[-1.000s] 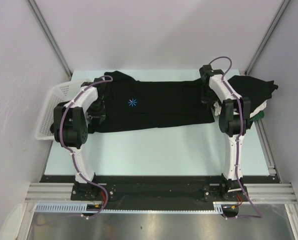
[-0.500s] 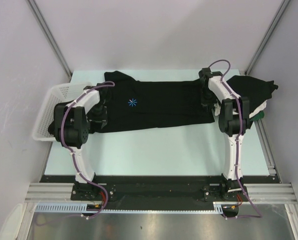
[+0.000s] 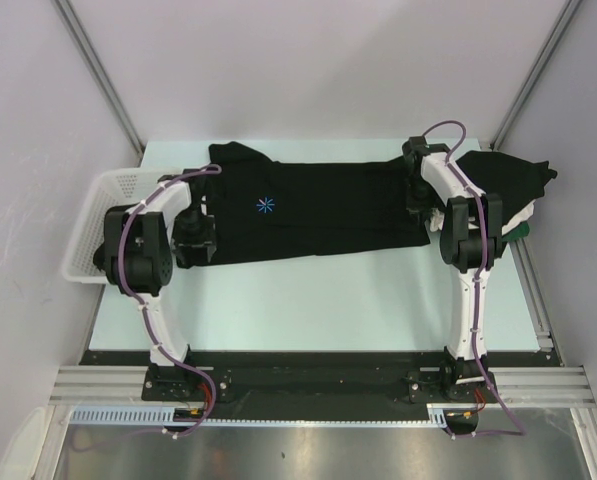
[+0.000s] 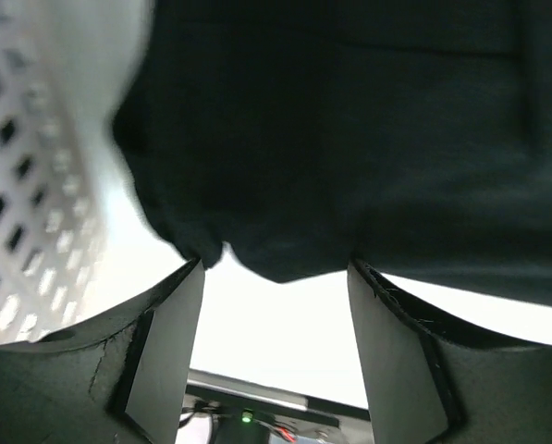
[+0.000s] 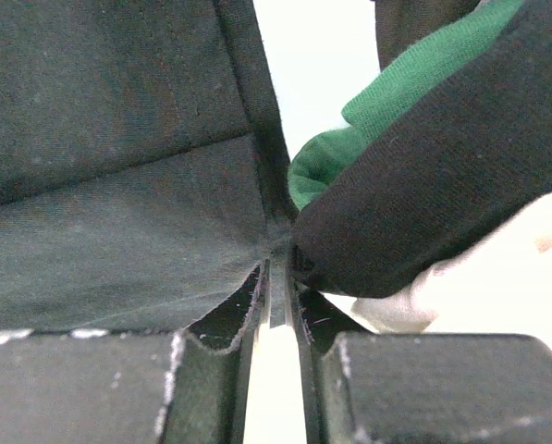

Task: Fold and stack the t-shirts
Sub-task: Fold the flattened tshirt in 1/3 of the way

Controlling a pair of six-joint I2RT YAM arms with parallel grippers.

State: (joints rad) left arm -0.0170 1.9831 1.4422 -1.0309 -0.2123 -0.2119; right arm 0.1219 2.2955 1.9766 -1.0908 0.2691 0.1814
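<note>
White mesh basket (image 3: 96, 203) left of black t-shirt (image 3: 328, 212); shirt pile (image 3: 506, 181) right

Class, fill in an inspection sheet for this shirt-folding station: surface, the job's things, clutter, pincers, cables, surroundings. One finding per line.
Surface: pale table, with cloth across its far half.
Job's things: black t-shirt with a blue starburst mark, spread flat; stack of shirts at the right edge, black on top, white and green beneath.
Clutter: white mesh basket at the table's left edge.
Grippers: left pincer open at the shirt's left hem; right pincer almost closed at a puckered corner, and whether it is gripping cannot be told.
Cables: a purple cable runs along each arm.
Surroundings: plain pale walls; metal rail at the near edge.
</note>
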